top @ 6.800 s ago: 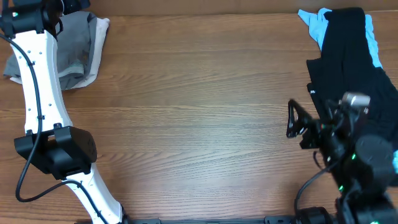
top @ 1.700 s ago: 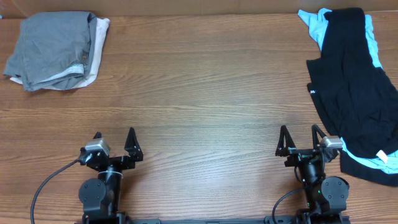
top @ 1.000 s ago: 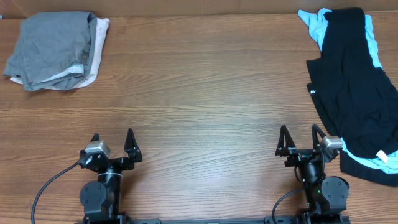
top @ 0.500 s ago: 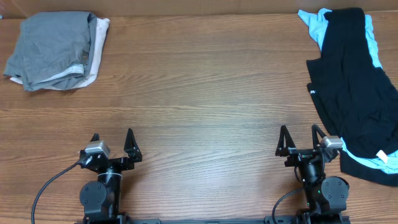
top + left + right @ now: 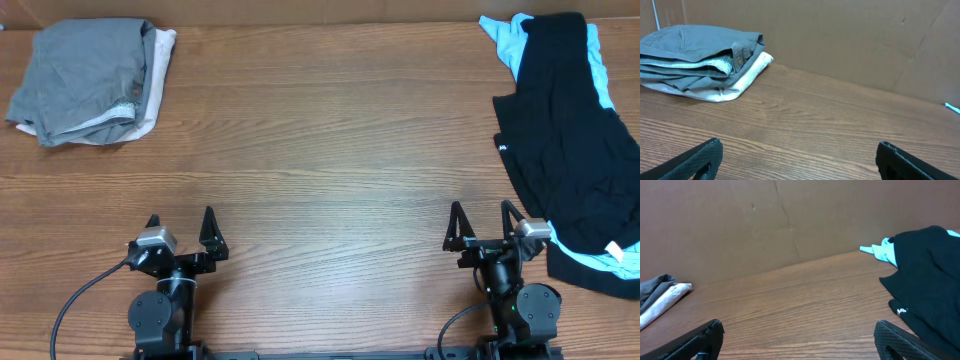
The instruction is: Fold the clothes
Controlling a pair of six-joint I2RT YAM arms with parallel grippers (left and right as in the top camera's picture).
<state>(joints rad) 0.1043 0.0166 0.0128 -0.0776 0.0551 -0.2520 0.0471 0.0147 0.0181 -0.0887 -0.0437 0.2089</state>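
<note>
The grey shorts (image 5: 82, 78) lie folded at the table's far left corner, on top of a folded cream-beige garment (image 5: 150, 90). In the left wrist view the grey shorts (image 5: 690, 50) sit stacked on the cream garment (image 5: 747, 75). My left gripper (image 5: 180, 232) is open and empty near the front edge, far from the shorts. My right gripper (image 5: 485, 225) is open and empty near the front right. Both sets of fingertips show wide apart in the wrist views (image 5: 799, 155) (image 5: 799, 335).
A black garment (image 5: 570, 140) over a light-blue one (image 5: 505, 35) lies spread at the right side, close to my right gripper. It also shows in the right wrist view (image 5: 925, 275). A brown cardboard wall (image 5: 840, 35) stands behind the table.
Both arms have come back from the table to rest at the front edge; the left arm left the shorts' corner. Nothing has moved in the last second.
</note>
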